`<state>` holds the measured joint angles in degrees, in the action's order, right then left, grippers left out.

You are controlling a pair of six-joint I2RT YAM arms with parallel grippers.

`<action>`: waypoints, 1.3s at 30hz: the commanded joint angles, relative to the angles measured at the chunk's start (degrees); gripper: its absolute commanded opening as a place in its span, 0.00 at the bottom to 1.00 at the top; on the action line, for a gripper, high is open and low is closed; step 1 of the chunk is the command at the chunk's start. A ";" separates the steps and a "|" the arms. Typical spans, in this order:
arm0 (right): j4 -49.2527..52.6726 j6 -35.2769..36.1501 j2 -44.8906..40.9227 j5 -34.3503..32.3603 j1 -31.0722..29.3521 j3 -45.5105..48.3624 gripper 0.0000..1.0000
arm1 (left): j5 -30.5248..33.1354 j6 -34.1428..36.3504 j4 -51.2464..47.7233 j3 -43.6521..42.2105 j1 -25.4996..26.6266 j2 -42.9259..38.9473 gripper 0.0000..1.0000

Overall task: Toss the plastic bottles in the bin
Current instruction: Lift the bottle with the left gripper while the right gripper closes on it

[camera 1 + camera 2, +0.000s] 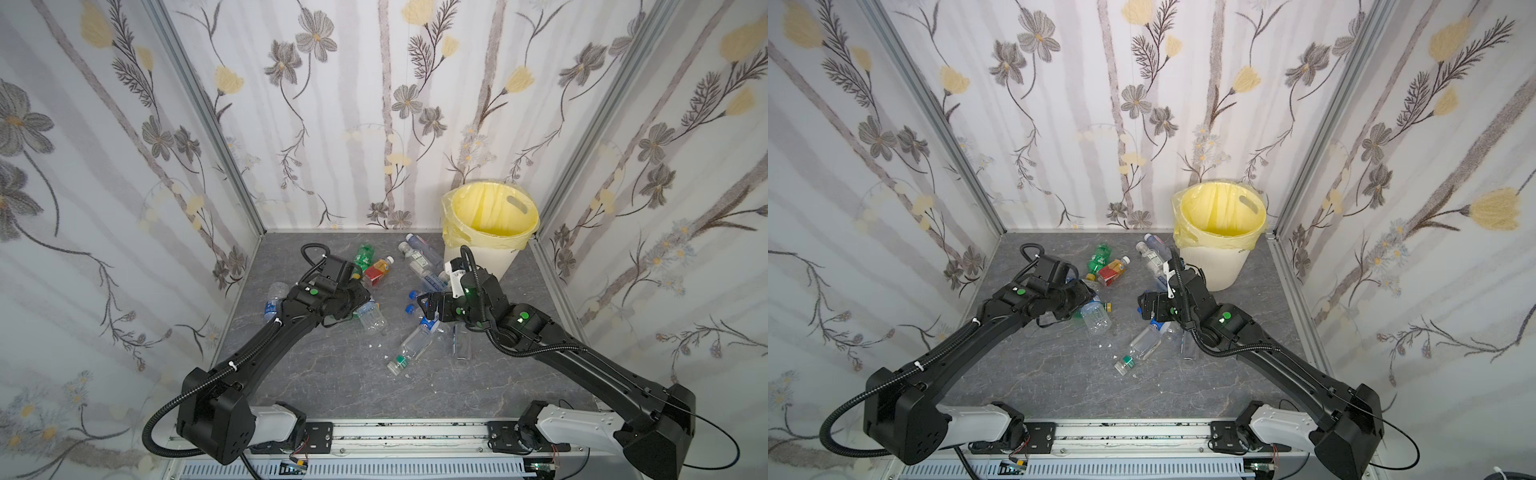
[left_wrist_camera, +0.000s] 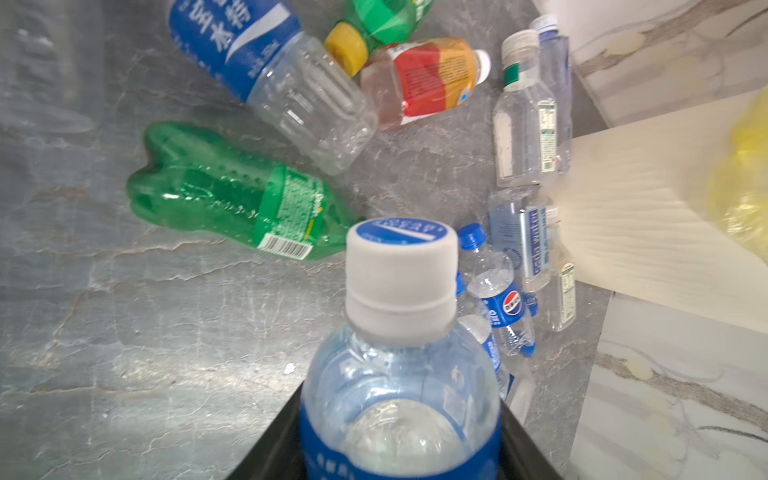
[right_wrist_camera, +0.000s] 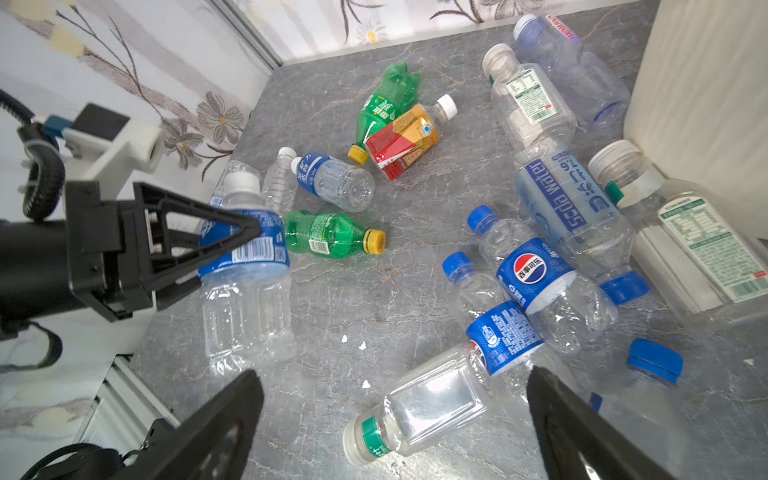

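Observation:
My left gripper is shut on a clear plastic bottle with a blue label and a white cap; the right wrist view shows the bottle standing upright over the grey floor. My right gripper is open above a clear square bottle with a green-banded cap, touching nothing. Several more bottles lie around: a green one, an orange-red one and blue-labelled ones. The cream bin with its yellow liner stands at the back right in both top views.
Flowered walls close in the grey marbled floor on three sides. A loose blue cap and white crumbs lie among the bottles. Bottles crowd against the bin's base. The arms' rail runs along the front edge.

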<state>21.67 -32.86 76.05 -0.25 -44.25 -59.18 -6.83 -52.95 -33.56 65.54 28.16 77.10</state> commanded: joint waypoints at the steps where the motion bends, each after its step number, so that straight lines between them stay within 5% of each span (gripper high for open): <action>1: -4.09 1.14 -0.40 4.72 0.04 -0.86 1.00 | 2.48 -0.45 0.43 6.14 1.54 2.84 0.42; 12: -4.12 2.31 3.54 5.77 1.40 -8.93 1.00 | -0.26 -0.49 0.43 26.20 6.23 14.14 0.40; 23: -3.98 2.54 8.48 5.48 3.89 -14.18 0.96 | -2.37 -0.96 0.47 32.42 8.90 16.18 0.40; 33: -5.48 2.64 10.27 6.87 4.94 -15.18 0.78 | -3.28 -2.12 0.50 35.48 9.98 17.03 0.42; 39: -5.93 2.72 9.96 8.42 4.91 -14.90 0.64 | -2.76 -2.24 0.46 35.81 10.26 16.70 0.51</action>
<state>17.82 -29.61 86.02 7.77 -39.33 -73.82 -9.21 -54.59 -33.65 100.79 38.30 94.06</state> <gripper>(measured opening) 0.645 0.544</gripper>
